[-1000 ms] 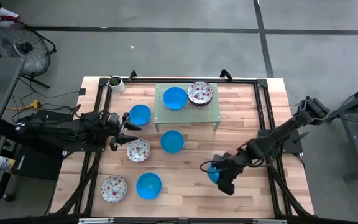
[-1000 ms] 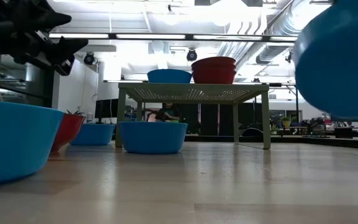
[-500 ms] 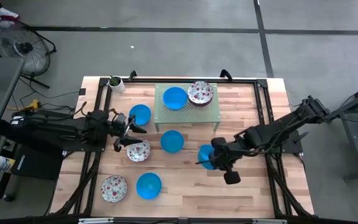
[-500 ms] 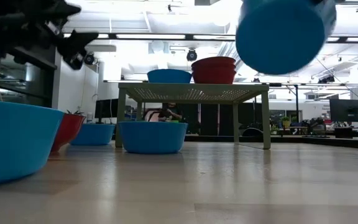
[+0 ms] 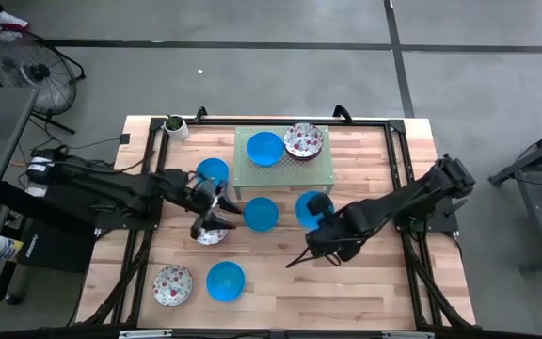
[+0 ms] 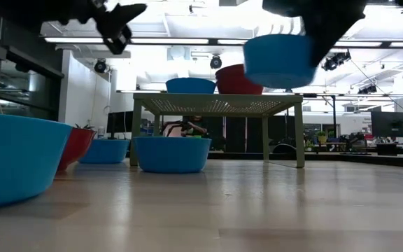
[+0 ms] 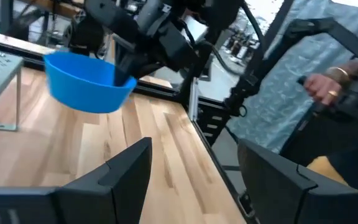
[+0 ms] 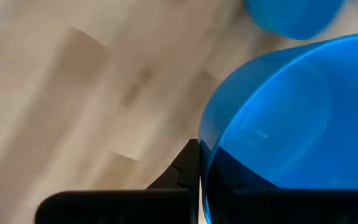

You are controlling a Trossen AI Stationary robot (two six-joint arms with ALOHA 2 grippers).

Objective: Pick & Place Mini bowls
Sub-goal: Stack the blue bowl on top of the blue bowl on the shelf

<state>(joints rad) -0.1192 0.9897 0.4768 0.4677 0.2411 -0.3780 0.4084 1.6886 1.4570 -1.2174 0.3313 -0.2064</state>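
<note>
My right gripper [image 5: 320, 224] is shut on a plain blue mini bowl [image 5: 311, 207] and carries it in the air just near of the green rack [image 5: 283, 169]. The low view shows this bowl [image 6: 280, 61] upright at about the height of the rack top. My left gripper [image 5: 221, 213] is open and hovers over a floral bowl [image 5: 205, 234] standing on its base. A blue bowl [image 5: 264, 148] and a floral bowl [image 5: 303, 140] stand on the rack. Three blue bowls [image 5: 212, 172] [image 5: 260, 214] [image 5: 225, 281] and another floral one [image 5: 171, 284] sit on the table. My right gripper holds the blue bowl by its rim [image 8: 209, 144] on the side toward the table's near edge. One finger [image 8: 185, 171] lies outside the wall, and a dark shape shows through the wall on the inside. The bowl is lifted clear and sits upright.
A small white pot with a green plant [image 5: 174, 124] stands at the far left corner. A black frame [image 5: 398, 160] runs round the tabletop. Bare wood lies near and right of the rack. In the left wrist view a person's hand [image 7: 325, 84] shows beyond the table.
My right gripper has carried the blue bowl from the near right part of the table up and toward the far left, to just in front of the rack; the bowl has turned from tipped to upright. My left gripper has moved toward the table's right, over the floral bowl.
</note>
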